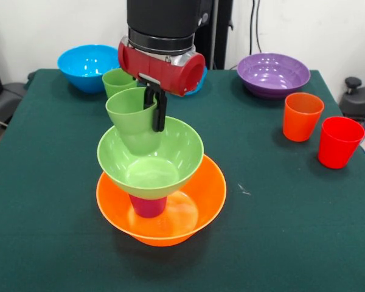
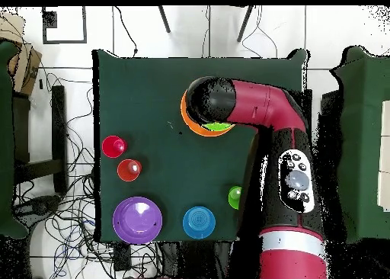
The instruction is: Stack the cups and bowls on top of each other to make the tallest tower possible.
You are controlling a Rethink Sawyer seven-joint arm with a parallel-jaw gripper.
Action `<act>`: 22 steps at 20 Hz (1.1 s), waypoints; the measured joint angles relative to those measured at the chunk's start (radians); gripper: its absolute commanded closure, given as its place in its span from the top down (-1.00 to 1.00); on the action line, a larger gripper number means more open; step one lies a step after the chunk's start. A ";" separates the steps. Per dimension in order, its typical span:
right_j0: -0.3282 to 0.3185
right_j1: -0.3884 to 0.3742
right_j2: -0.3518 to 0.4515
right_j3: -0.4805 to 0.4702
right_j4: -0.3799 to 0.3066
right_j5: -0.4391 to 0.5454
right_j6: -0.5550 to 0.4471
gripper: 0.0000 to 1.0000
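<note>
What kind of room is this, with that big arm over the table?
Probably a robotics lab: a red arm works over a green-covered table of plastic cups and bowls, with loose cables tangled across the tiled floor.

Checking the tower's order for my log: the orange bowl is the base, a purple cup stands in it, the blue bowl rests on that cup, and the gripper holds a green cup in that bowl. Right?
One slip: the bowl on the purple cup is the green bowl, not blue, as the front view shows. The orange bowl is the base, and the gripper holds the green cup.

The tower [image 1: 151,182] stands mid-table [image 1: 280,243], toward the near edge in the front view. Two cups [image 1: 303,115] sit together by the right edge. One bowl [image 1: 273,74] occupies the far right corner, another bowl [image 1: 86,66] the far left corner.
</note>
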 measured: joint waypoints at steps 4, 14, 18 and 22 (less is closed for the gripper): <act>0.010 0.010 -0.011 0.000 0.000 -0.010 0.000 -1.00; 0.013 0.033 -0.035 0.000 0.000 -0.033 0.000 -1.00; 0.016 0.054 -0.045 -0.003 0.000 -0.060 0.000 -1.00; 0.024 0.079 -0.061 -0.009 0.000 -0.093 0.000 -1.00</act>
